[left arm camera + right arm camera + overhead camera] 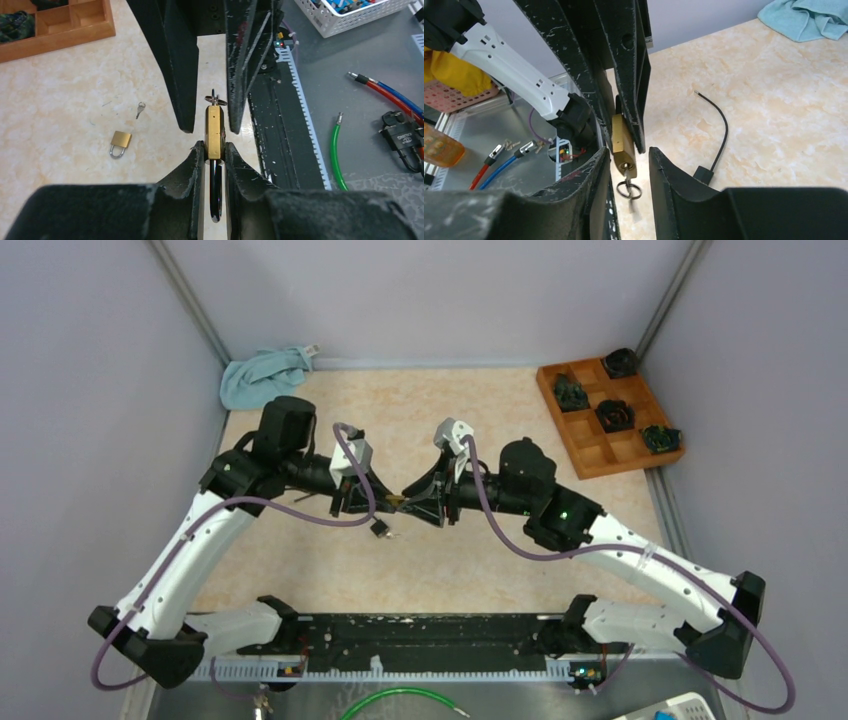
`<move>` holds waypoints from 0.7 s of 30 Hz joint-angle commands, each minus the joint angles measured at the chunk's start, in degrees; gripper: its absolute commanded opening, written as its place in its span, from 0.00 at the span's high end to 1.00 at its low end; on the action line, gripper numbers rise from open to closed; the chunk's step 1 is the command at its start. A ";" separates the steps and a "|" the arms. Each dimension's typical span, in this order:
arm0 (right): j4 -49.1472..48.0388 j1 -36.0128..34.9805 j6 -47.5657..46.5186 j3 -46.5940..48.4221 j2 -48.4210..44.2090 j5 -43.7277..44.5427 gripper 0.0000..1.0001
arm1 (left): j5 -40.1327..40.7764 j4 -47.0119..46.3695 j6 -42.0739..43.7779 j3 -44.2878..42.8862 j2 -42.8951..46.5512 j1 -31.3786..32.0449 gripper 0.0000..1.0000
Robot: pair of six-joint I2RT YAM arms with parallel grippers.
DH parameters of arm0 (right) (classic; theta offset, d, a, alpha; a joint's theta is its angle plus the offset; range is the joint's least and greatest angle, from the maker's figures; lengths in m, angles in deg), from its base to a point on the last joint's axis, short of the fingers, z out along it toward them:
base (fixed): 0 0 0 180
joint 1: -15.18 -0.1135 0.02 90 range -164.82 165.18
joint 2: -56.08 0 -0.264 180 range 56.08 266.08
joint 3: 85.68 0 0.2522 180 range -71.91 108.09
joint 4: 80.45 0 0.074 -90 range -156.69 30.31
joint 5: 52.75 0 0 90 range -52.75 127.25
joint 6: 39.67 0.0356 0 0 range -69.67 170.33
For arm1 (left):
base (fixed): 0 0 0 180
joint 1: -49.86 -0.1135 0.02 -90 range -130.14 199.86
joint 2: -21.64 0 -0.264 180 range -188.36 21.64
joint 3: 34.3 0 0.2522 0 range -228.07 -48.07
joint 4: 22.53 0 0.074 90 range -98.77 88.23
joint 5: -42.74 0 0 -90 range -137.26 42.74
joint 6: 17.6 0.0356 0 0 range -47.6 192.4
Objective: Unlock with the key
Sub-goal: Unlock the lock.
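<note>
1. Here, at the centre of the top view, the two arms meet tip to tip above the bench (pixel 300 570).
2. The left gripper (pixel 215 147) is clamped on the brass padlock (pixel 215 130), holding it off the bench in mid-frame.
3. The key (pixel 626 175) sits in the padlock's end, with its ring (pixel 629 190) hanging free.
4. The right gripper (pixel 628 152) is partly open, its fingers (pixel 591 185) either side of the key and touching neither it nor the ring.
5. A second padlock (pixel 120 143) and a loose key (pixel 140 108) lie on the bench, left of centre in the left wrist view.
</note>
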 commanded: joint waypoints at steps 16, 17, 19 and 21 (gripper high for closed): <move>-11.50 -1.20 7.79 -2.46 1.79 1.72 1.00 | 0.64 -1.33 -2.98 -2.62 -0.55 0.20 0.65; -11.56 -1.20 9.11 -2.93 1.76 2.87 1.00 | 3.59 -1.91 -2.75 -2.64 -0.54 0.20 0.53; -10.28 -1.05 10.34 -3.04 1.63 5.34 1.00 | 8.19 -0.49 2.13 -2.83 -0.28 0.21 0.40; -9.52 -0.60 11.51 -3.35 1.39 5.98 1.00 | 11.31 0.97 7.25 -2.24 0.80 0.12 0.31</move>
